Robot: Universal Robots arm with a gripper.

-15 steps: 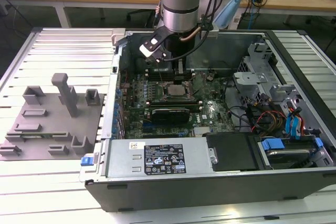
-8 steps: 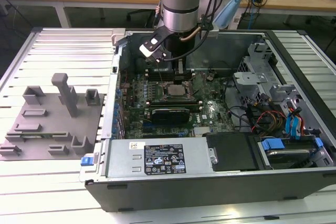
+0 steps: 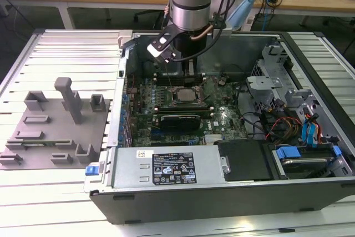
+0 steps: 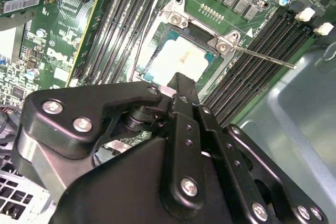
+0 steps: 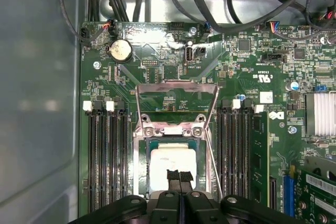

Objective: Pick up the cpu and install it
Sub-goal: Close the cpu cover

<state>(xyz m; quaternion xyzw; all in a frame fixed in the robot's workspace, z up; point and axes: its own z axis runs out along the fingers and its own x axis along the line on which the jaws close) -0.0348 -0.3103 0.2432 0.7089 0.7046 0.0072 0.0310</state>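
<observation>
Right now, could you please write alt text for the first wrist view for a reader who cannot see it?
The shut black gripper sits over the silvery-white square cpu lying in its open socket on the green motherboard, between black memory slots.

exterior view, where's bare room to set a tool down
Bare: the slatted table beyond the grey fixture block, and the strip in front of it. Crowded: inside the pc case, where the gripper hangs over the cpu, and the cabled drive bay.
</observation>
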